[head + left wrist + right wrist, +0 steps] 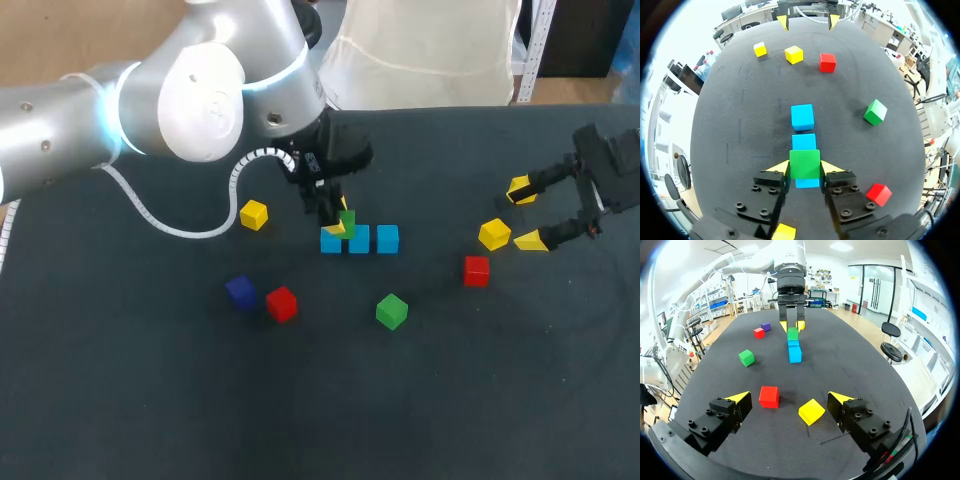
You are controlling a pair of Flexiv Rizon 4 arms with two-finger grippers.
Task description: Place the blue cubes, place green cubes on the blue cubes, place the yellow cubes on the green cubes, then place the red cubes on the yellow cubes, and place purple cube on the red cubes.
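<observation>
The left claw grips a green block from both sides, directly over the gap between the end and middle blocks of a row of three blue blocks near the middle of the worktop. Released off-centre, the block could tip off or knock the row crooked. The right claw hangs open near the right edge, beside a yellow block.

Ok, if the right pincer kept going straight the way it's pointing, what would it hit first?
Most likely the yellow cube, lying just ahead of the right pincer between its open fingers. The red cube sits slightly off to one side. How high the pincer hangs is unclear.
</observation>
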